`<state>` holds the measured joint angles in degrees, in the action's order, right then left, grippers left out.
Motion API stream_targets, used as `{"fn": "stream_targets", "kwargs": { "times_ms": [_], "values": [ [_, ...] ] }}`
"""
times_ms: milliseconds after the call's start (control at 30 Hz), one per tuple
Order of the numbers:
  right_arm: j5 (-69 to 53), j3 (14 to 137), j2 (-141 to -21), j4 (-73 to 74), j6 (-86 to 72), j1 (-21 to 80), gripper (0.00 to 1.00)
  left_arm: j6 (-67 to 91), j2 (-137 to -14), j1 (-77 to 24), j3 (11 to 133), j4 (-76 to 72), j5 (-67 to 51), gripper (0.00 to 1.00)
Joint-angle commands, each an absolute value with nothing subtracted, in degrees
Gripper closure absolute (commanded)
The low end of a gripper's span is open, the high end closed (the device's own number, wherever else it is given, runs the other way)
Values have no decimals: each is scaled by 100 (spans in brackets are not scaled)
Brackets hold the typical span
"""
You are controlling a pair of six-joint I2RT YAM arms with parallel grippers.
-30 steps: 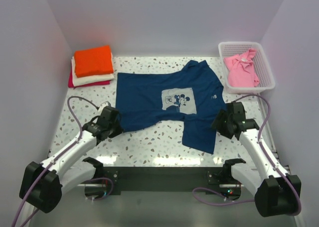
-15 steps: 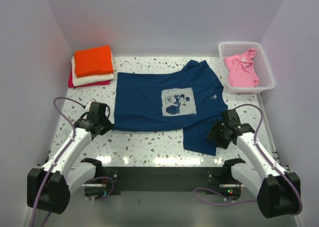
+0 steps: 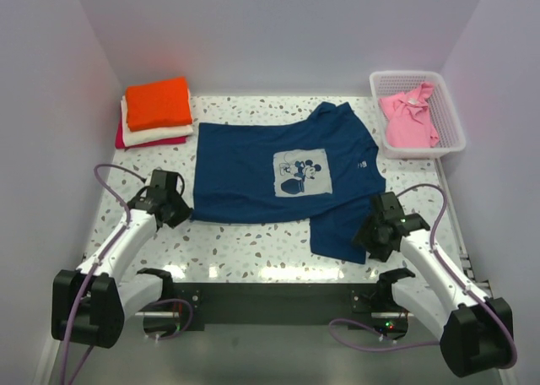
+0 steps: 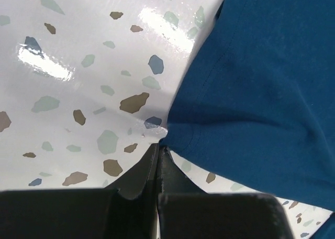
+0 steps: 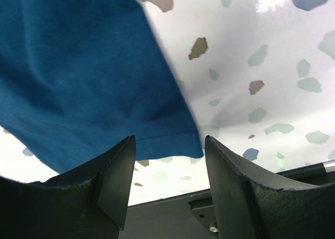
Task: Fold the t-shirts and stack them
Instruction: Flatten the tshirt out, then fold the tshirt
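A: Top external: the navy t-shirt (image 3: pixel 278 182) lies spread on the desk (image 3: pixel 253 246), its near right part rumpled. How to flatten it?

B: I'd draw the left hem corner and the near sleeve's corner apart evenly, low and slow.

A: The jaws?

B: Left jaws are pinched together on the left hem corner. Right jaws stand wide apart, straddling the sleeve's corner and gripping nothing.
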<state>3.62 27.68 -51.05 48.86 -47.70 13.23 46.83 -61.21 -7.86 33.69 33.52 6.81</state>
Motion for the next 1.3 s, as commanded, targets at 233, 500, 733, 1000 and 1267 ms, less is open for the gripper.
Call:
{"fn": "stream_targets", "kwargs": {
  "times_ms": [233, 500, 733, 1000, 1267],
  "values": [
    [686, 2813, -5660, 4993, -5212, 1380, 51, 4500, -6398, -703, 3445, 2619, 194, 100],
    [449, 2681, -6003, 4605, -5274, 1459, 72, 4456, -6442, -703, 3419, 2522, 106, 100],
    [571, 3427, -5573, 5509, -4887, 1450, 100, 4517, -6434, -703, 3384, 2540, 53, 100],
    [404, 4112, -4562, 6784, -5281, 1450, 100, 4693, -6407, -703, 3428, 2733, 70, 100],
    [756, 4526, -4816, 7620, -5370, 1450, 100, 5045, -6530, -694, 3700, 3532, 395, 100]
  ]
}}
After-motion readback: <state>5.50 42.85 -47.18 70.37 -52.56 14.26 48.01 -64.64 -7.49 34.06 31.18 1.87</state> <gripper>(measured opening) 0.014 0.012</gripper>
